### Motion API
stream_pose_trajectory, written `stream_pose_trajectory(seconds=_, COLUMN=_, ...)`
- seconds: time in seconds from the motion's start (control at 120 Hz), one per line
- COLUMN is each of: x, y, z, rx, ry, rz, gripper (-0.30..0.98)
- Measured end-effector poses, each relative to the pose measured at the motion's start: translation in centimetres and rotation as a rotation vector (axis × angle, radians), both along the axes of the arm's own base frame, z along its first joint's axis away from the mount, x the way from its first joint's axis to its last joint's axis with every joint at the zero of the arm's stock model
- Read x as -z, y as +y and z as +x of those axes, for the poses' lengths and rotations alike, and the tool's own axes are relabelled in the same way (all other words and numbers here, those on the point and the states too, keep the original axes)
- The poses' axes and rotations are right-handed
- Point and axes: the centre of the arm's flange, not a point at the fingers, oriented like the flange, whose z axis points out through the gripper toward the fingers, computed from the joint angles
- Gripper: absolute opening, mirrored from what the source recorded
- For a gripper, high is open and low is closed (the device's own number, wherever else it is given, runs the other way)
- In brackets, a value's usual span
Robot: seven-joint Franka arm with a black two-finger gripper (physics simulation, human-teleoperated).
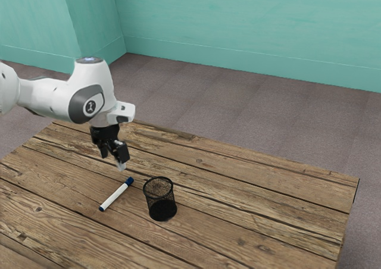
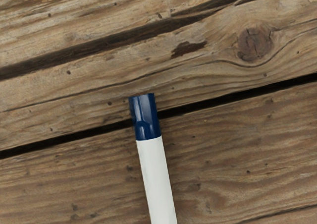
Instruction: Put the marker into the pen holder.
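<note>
Black claw [image 1: 114, 160], spread apart, pointing down above wooden table [image 1: 238, 221], near white marker [image 1: 115, 195]

Has teal walls [image 1: 238, 13], meeting in a corner toward the exterior view's left, with a matching baseboard [image 1: 238, 62]. Below, has a grey-brown floor [image 1: 238, 114], faintly banded. Includes a tabletop [image 1: 268, 215] of weathered wooden planks, marked by knots and dark gaps. Looks evenly lit.

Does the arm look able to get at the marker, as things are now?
Probably yes: the gripper hovers near the marker, nothing lies on it, and the pen holder stands to one side.
</note>
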Motion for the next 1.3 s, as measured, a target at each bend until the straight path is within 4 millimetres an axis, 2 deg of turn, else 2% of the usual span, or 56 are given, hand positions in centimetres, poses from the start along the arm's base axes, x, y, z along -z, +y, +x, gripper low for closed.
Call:
stream_pose_trajectory(seconds=0.075, x=0.7, y=0.0, z=0.3, rx=-0.073, ry=-0.008, rz=0.004, gripper=0.53)
stream_pose_trajectory(seconds=0.167, x=2.5, y=0.1, z=1.1, rx=-0.149, ry=0.003, rz=0.011, gripper=0.43)
stream_pose_trajectory(seconds=0.408, x=6.3, y=0.2, z=2.1, rx=-0.297, ry=0.036, rz=0.03, gripper=0.32)
stream_pose_trajectory(seconds=0.667, x=8.2, y=-0.1, z=2.1, rx=-0.338, ry=0.055, rz=0.049, gripper=0.29)
stream_pose_trajectory(seconds=0.85, x=8.8, y=-0.3, z=3.0, rx=-0.338, ry=0.049, rz=0.063, gripper=0.28)
stream_pose_trajectory(seconds=1.158, x=9.8, y=-0.1, z=3.0, rx=-0.353, ry=0.061, rz=0.069, gripper=0.27)
stream_pose_trajectory(seconds=1.3, x=10.0, y=0.1, z=2.9, rx=-0.362, ry=0.066, rz=0.069, gripper=0.17)
